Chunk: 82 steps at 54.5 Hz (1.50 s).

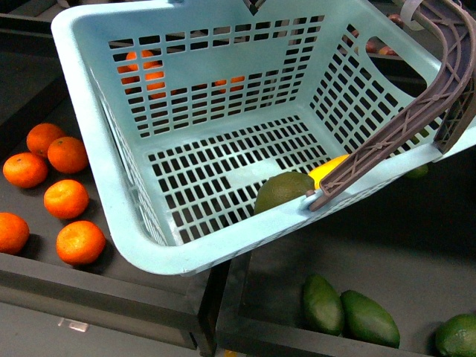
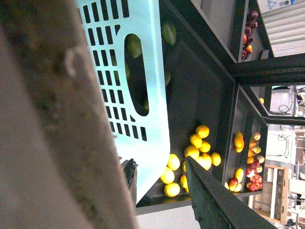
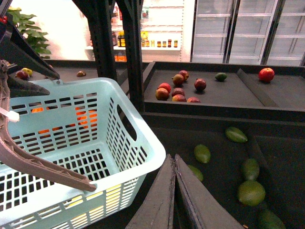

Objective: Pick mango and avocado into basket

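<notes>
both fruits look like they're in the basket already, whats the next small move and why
Probably just pull the right gripper back from the basket. The avocado and mango already lie on its floor, and the gripper's fingers look closed and empty.

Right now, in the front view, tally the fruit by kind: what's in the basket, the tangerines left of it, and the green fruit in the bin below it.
Mango in basket: 1
Avocado in basket: 1
Tangerines left of basket: 6
Green fruit in bin below: 3
Total: 11
Orange fruit glimpsed through the basket's slots is not counted.
</notes>
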{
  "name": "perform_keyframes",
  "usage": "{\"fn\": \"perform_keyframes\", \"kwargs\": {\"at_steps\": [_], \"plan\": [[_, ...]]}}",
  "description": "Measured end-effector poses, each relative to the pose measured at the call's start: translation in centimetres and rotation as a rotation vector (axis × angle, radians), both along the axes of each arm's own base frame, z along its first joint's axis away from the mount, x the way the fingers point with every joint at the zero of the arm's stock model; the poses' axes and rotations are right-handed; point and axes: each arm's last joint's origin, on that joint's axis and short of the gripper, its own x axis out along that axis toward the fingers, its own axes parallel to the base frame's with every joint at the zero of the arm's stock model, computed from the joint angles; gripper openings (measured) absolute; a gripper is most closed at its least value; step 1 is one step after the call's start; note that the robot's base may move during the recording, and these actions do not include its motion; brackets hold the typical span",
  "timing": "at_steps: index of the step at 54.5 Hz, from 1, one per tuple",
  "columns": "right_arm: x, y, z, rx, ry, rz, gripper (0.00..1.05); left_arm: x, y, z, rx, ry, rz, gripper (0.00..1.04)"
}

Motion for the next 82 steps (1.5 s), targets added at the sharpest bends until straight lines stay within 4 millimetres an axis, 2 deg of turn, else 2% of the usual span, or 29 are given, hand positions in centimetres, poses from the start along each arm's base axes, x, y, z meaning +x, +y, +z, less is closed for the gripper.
{"fn": "perform_keyframes", "kwargs": {"at_steps": [28,36,47,78,82], "plan": [[-1.2,0.0,0.0,-0.001,-0.002,0.000,0.02,0.0,0.0,0.0,0.001,-0.001,0.001,0.33],[-2.2,0.0,-0.3,-0.002,0.005,0.002,0.02,0.0,0.0,0.0,0.001,-0.001,0.001,0.33],[-2.2,0.0,-0.3,-0.003,0.004,0.002,0.02,0.0,0.0,0.0,0.001,-0.001,0.000,0.33],[-2.2,0.0,-0.3,-0.003,0.005,0.002,0.98,0.0,0.0,0.0,0.000,0.000,0.001,0.33],[-2.2,0.0,-0.3,-0.003,0.005,0.002,0.96,0.0,0.0,0.0,0.001,-0.001,0.002,0.33]]}}
